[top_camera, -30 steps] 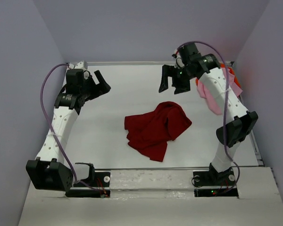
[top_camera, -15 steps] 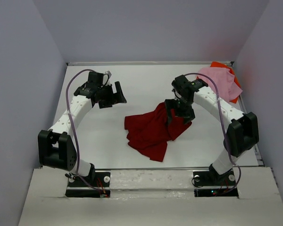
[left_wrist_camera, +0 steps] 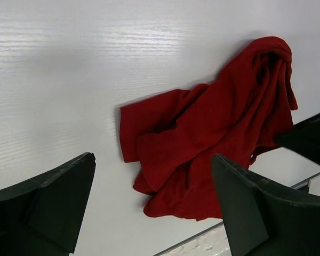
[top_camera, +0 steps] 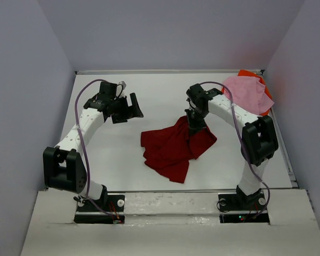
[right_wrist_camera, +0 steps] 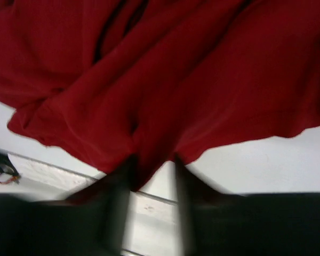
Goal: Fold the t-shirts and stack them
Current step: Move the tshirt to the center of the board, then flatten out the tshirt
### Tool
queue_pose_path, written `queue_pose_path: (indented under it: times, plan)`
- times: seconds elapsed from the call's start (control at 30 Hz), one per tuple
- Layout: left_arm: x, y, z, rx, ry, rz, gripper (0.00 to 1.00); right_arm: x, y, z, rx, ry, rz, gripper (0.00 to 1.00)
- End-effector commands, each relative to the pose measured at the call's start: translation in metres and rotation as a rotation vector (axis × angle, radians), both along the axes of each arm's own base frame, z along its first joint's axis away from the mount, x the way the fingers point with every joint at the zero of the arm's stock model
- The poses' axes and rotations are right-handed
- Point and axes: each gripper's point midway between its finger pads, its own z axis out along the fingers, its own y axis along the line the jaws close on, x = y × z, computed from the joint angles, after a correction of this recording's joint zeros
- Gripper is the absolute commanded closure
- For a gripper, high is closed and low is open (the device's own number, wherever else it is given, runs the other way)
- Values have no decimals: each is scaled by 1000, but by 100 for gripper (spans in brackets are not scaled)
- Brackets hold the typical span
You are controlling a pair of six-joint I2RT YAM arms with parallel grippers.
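White table, viewed from above. Dark red t-shirt crumpled in loose folds near centre, with a flatter corner spread toward the left. Light pink t-shirt heaped at far right corner, hiding all but the edges of bright orange t-shirt. Left gripper spread wide, empty, held left of the red cloth. Right gripper lowered onto its far edge, mostly closed about a fold; blurred in wrist view, grip not confirmable.
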Motion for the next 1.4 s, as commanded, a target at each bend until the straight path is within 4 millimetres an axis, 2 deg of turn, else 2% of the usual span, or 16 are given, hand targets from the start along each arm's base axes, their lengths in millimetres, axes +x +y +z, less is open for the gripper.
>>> queue_pose_path:
  times: [0.0, 0.07, 0.13, 0.2, 0.3, 0.43, 0.67, 0.8, 0.97, 1.0, 1.03, 1.07, 1.1, 1.23, 1.27, 1.37]
  plan:
    - [-8, -7, 2, -25, 3, -30, 1, 36, 21, -1, 49, -84, 10, 100]
    - [-9, -7, 3, -22, -2, -32, 1, 47, 18, 2, 10, -114, 9, 100]
    - [-10, -8, 4, -30, 0, -39, 1, 52, 1, 8, -61, -133, 1, 100]
    - [-13, -13, 4, -43, -2, -55, 1, 60, -15, 28, -113, -181, 0, 100]
    - [-16, -25, 0, -58, 11, -83, 1, 67, -35, 42, -178, -205, -6, 100]
    - [-28, -54, -13, -79, 57, -154, 1, 73, -59, 35, -215, -185, -45, 100]
    - [-49, -89, -54, -9, 173, -226, 1, 64, -59, 29, -184, -166, -48, 100]
    - [-57, -90, -88, 99, 254, -239, 1, 64, -57, 28, -172, -167, -54, 100]
    - [-55, -85, -104, 149, 278, -217, 2, 63, -58, 32, -168, -176, -55, 100]
    - [-54, -85, -109, 152, 285, -217, 11, 62, -58, 31, -169, -173, -55, 100]
    - [-54, -87, -111, 151, 292, -223, 30, 62, -58, 32, -168, -176, -55, 100]
    - [-51, -88, -111, 151, 290, -219, 58, 61, -59, 31, -169, -175, -54, 100]
    - [-49, -85, -114, 171, 300, -200, 96, 60, -59, 30, -172, -171, -54, 100]
    - [-37, -75, -100, 224, 278, -128, 100, 58, -82, 18, -239, -137, -74, 100]
    - [-26, -64, -94, 255, 250, -80, 100, 56, -99, 10, -266, -111, -109, 100]
    - [-20, -35, -82, 289, 243, 0, 100, 57, -134, -6, -286, -69, -184, 100]
